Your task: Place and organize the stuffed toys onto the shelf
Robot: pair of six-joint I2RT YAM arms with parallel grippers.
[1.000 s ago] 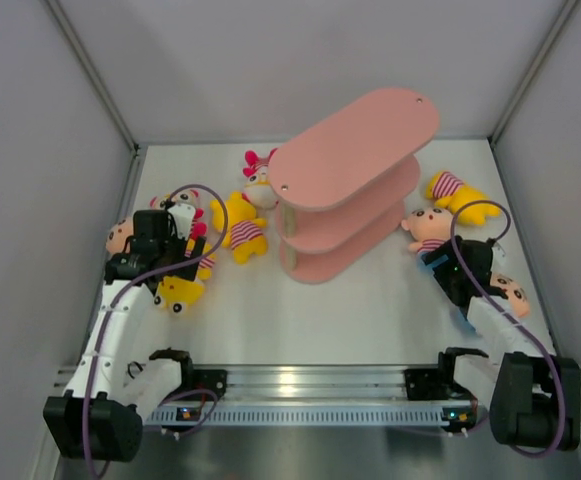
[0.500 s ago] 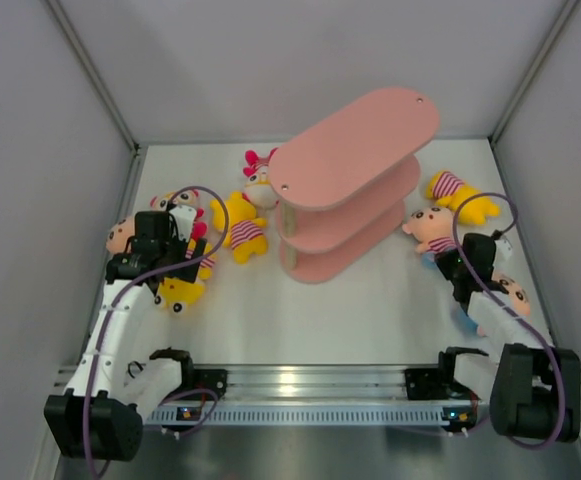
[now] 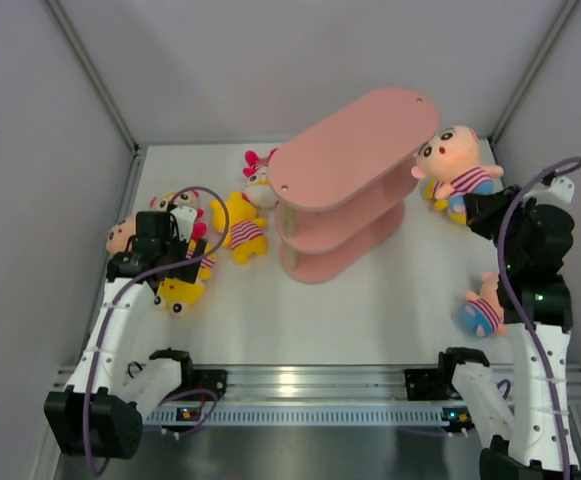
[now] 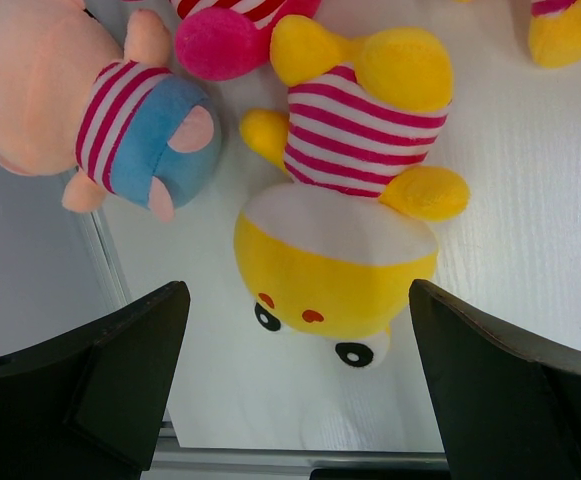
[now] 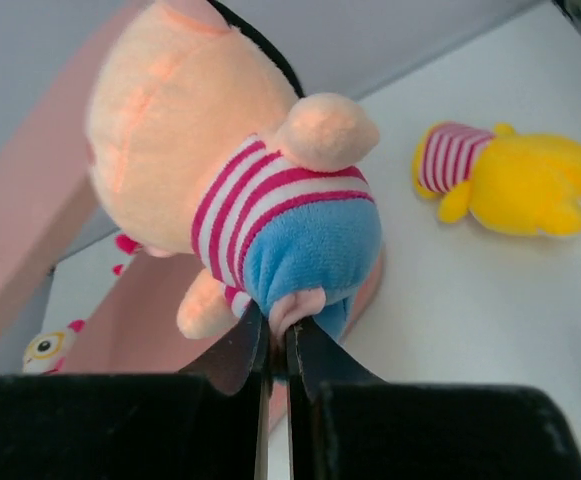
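Doll [image 5: 240,190] is pinched (seemingly by a foot) in right gripper [image 5: 278,338].

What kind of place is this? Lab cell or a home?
Probably a lab test cell: a white table walled by grey panels, left arm and right arm bolted to a rail at its near edge, toys and a pink shelf laid out as props.
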